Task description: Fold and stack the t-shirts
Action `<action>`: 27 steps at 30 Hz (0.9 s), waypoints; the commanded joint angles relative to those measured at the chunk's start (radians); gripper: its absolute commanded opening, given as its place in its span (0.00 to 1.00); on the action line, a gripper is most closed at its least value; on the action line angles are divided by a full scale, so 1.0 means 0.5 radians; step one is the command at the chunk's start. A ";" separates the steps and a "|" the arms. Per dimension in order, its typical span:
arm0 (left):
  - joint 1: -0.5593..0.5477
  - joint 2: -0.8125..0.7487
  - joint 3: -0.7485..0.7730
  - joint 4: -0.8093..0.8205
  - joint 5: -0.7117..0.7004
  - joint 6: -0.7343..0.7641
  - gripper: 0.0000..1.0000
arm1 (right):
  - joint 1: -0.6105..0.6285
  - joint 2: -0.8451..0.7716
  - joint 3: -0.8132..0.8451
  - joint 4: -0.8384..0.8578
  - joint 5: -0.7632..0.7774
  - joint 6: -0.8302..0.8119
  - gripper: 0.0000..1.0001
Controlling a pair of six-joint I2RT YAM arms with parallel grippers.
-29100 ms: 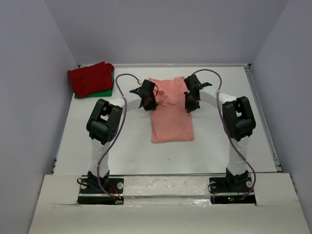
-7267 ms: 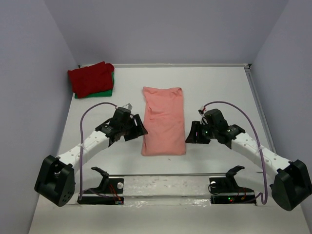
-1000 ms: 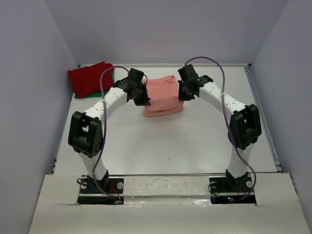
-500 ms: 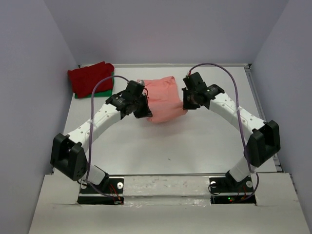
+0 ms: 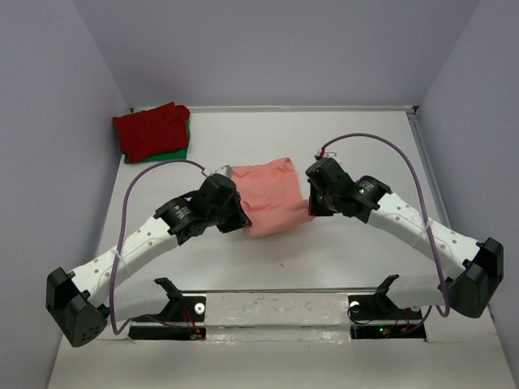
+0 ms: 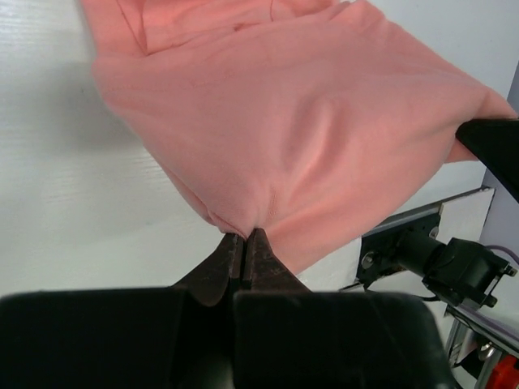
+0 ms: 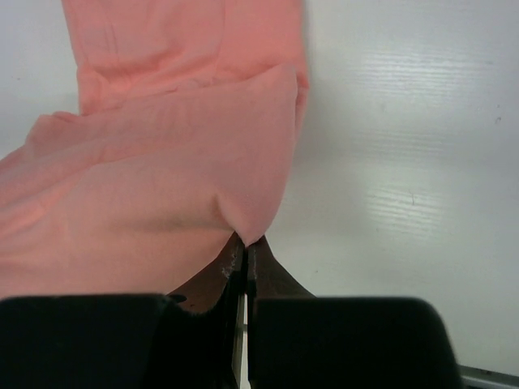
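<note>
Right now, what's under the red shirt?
A green shirt lies under the red shirt; only its near and right edges show. The rest is covered.

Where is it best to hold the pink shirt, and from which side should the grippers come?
Probably at its left and right edges, one gripper each, coming from the sides. The pink shirt is limp and sags between holds, so a single pinch would let it bunch. The left gripper and right gripper are each shut on a thin fold at such an edge.
</note>
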 commanded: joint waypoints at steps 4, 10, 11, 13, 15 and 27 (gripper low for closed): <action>-0.048 -0.132 -0.070 -0.083 -0.157 -0.156 0.00 | 0.103 -0.103 0.016 -0.122 0.254 0.145 0.00; 0.050 0.155 0.172 -0.013 -0.216 0.012 0.00 | 0.036 0.304 0.435 -0.107 0.337 -0.096 0.00; 0.096 0.214 0.212 0.012 -0.176 0.067 0.00 | 0.014 0.375 0.515 -0.101 0.328 -0.131 0.00; 0.237 0.404 0.374 0.024 -0.118 0.153 0.00 | -0.047 0.574 0.666 -0.064 0.252 -0.266 0.00; 0.341 0.587 0.545 0.012 -0.060 0.297 0.00 | -0.142 0.716 0.908 -0.042 0.224 -0.388 0.00; 0.866 1.533 1.221 0.018 0.226 0.586 0.00 | -0.560 1.870 2.249 -0.279 -0.408 -0.753 0.00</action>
